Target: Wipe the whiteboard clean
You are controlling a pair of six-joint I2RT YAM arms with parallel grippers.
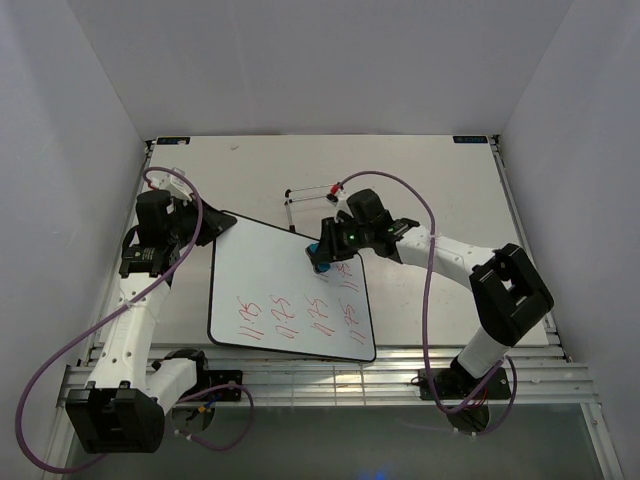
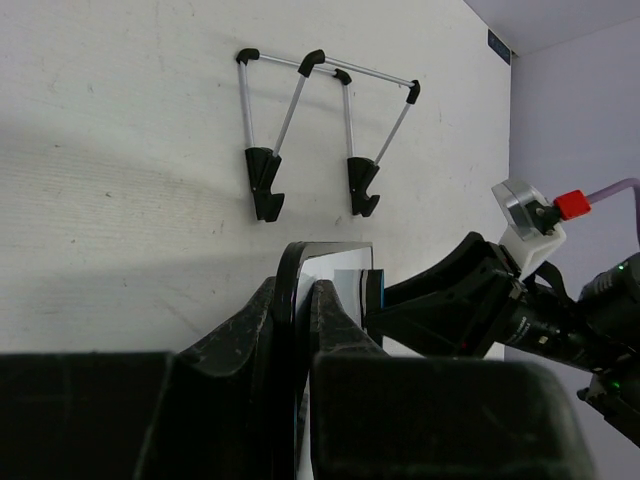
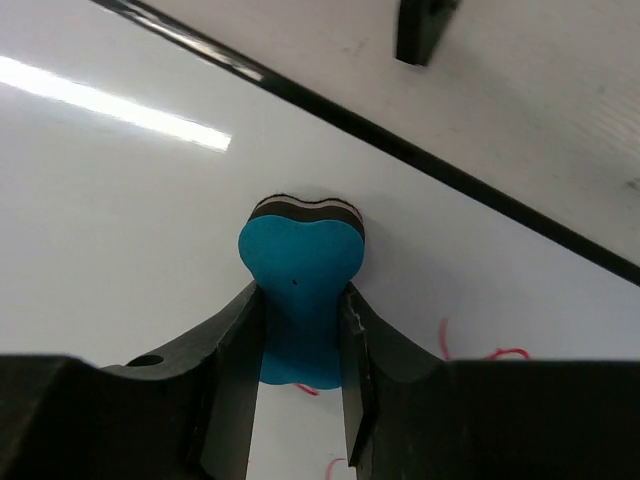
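The whiteboard (image 1: 265, 285) is tilted up from the table, white with a thin black rim and red handwritten marks (image 1: 300, 320) across its near half. My left gripper (image 1: 205, 228) is shut on the board's far left corner; in the left wrist view the board's edge (image 2: 292, 290) stands between the two fingers. My right gripper (image 1: 325, 255) is shut on the blue bone-shaped eraser (image 3: 298, 290) and presses it on the board near its far right edge. Red strokes (image 3: 490, 352) lie just beside the eraser. The eraser also shows in the top view (image 1: 321, 258).
A thin silver stand with black fittings lies on the table just beyond the board, also in the left wrist view (image 2: 320, 130). The enclosure's white walls close in the table on the left, back and right. The right arm's purple cable (image 1: 430, 260) arcs over the table.
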